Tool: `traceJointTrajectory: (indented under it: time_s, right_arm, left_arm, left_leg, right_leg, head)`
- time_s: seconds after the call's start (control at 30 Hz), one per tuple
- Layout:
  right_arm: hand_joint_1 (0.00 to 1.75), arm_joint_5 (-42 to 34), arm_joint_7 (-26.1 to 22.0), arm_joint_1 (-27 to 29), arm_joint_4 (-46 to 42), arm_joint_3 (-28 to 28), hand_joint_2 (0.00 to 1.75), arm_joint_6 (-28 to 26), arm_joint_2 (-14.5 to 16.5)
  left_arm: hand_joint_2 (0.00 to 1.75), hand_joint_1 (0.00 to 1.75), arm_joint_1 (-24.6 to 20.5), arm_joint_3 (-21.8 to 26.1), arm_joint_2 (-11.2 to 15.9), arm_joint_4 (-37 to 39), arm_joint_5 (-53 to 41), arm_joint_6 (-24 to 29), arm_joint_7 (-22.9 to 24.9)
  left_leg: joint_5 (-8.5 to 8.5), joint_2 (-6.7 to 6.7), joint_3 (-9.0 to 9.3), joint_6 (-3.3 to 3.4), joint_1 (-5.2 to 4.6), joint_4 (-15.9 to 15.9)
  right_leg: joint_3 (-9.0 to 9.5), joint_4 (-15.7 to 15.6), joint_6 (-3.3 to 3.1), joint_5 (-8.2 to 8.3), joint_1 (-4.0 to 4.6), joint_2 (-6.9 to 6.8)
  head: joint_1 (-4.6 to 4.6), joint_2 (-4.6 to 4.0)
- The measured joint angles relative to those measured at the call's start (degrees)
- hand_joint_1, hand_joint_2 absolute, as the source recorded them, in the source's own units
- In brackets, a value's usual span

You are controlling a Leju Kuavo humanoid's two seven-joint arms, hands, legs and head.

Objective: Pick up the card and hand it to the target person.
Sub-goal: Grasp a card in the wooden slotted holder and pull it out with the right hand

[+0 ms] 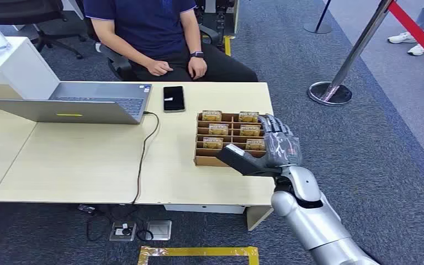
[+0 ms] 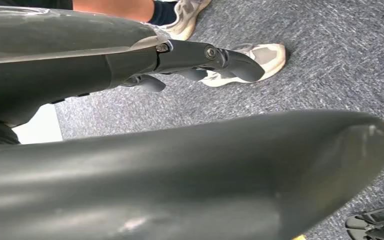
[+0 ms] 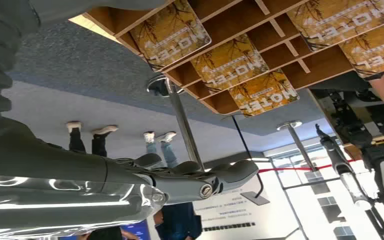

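Observation:
A wooden card rack [image 1: 204, 161] stands on the table's right part and holds several yellow hotel cards [image 1: 218, 129]. My right hand [image 1: 276, 146] hovers at the rack's right front corner. Its fingers stretch over the right-hand slots and its thumb reaches across the front wall. It holds nothing. In the right wrist view the cards [image 3: 228, 62] sit in the rack [image 3: 220, 27] beyond the hand's spread fingers [image 3: 205, 182]. A seated person [image 1: 154, 33] faces me across the table, both hands resting on their lap. My left hand [image 2: 80, 65] hangs over the carpet, holding nothing.
A laptop [image 1: 77, 102] lies open on the table's left, with a cable [image 1: 143, 149] running off the front edge. A black phone [image 1: 174, 98] lies beside the laptop. A stanchion base [image 1: 330, 93] with a red rope [image 1: 419, 33] stands on the carpet to the right.

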Motion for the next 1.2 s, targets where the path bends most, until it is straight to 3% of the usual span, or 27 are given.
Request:
traceJointTrajectory:
  time_s: [0.1,0.23,0.3,0.43,0.47,0.6,0.73,0.83,1.2]
  right_arm:
    - [0.03,0.0,0.0,0.0,0.0,0.0,1.75,0.2,-0.2]
    - [0.66,0.2,0.8,0.0,0.0,0.0,1.75,0.0,-0.6]
    - [0.69,0.3,1.2,0.0,0.0,0.0,1.75,-0.2,-0.8]
    - [1.32,0.5,1.4,0.0,0.1,0.0,1.75,-0.2,-1.1]
    - [1.35,0.5,1.5,0.0,0.2,0.0,1.75,-0.2,-1.1]
    - [1.3,0.7,1.7,-0.3,0.9,0.0,1.75,-0.1,-1.1]
    - [0.84,0.6,2.0,-1.1,2.1,-0.1,1.75,0.1,-1.1]
    - [0.69,1.2,2.2,-1.8,3.2,-0.1,1.75,0.2,-1.0]
    - [0.84,3.8,3.7,-4.3,6.6,-0.5,1.75,0.5,0.1]
  left_arm:
    - [0.0,0.0,0.0,0.0,0.0,0.0,0.0,0.0,0.0]
    - [0.0,0.0,0.0,0.0,-0.1,0.0,-0.3,-0.1,0.0]
    - [0.0,0.0,0.0,-0.1,-0.2,0.0,-0.4,-0.1,0.0]
    - [0.0,0.0,-0.1,-0.1,-0.2,0.0,-0.5,-0.2,0.0]
    - [0.0,0.0,-0.2,-0.1,-0.2,0.0,-0.6,-0.2,0.0]
    - [0.0,0.0,-0.2,-0.1,-0.3,0.0,-0.6,-0.2,0.0]
    - [0.0,0.0,-0.3,-0.1,-0.3,0.0,-0.7,-0.2,0.0]
    - [0.0,0.0,-0.3,-0.2,-0.3,0.0,-0.9,-0.2,0.1]
    - [0.0,0.0,-1.1,-0.3,-0.4,0.0,-1.4,-0.6,0.2]
  left_leg:
    - [0.0,0.0,0.0,0.0,0.0,0.0]
    - [0.0,0.0,0.01,0.0,0.0,0.0]
    - [0.0,0.0,0.01,0.0,0.0,0.0]
    - [0.0,0.0,0.01,0.0,0.0,0.0]
    - [0.0,0.0,0.01,0.0,0.0,0.0]
    - [0.0,0.0,0.0,0.0,0.0,0.0]
    - [0.0,0.0,0.0,0.0,0.0,0.0]
    - [0.0,0.0,0.01,0.0,0.0,0.0]
    - [0.0,0.0,0.01,0.0,0.0,0.0]
  right_leg:
    - [0.0,0.0,0.0,0.0,0.0,0.0]
    - [0.0,0.0,0.0,0.0,0.0,0.0]
    - [0.0,0.0,0.0,0.0,0.0,0.0]
    - [0.0,0.0,0.0,0.0,0.0,0.0]
    - [0.0,0.0,0.0,0.0,0.0,0.0]
    - [0.0,0.0,0.0,0.0,0.0,0.0]
    - [0.0,0.0,0.0,0.0,0.0,0.0]
    - [0.0,0.0,0.0,0.0,0.0,0.0]
    - [0.0,0.0,0.0,0.0,0.0,0.0]
  head:
    - [0.01,0.0]
    - [0.02,0.0]
    - [0.03,0.0]
    - [0.02,0.0]
    - [0.02,0.0]
    - [0.0,0.0]
    - [0.02,0.0]
    - [0.02,0.0]
    - [-0.01,0.0]
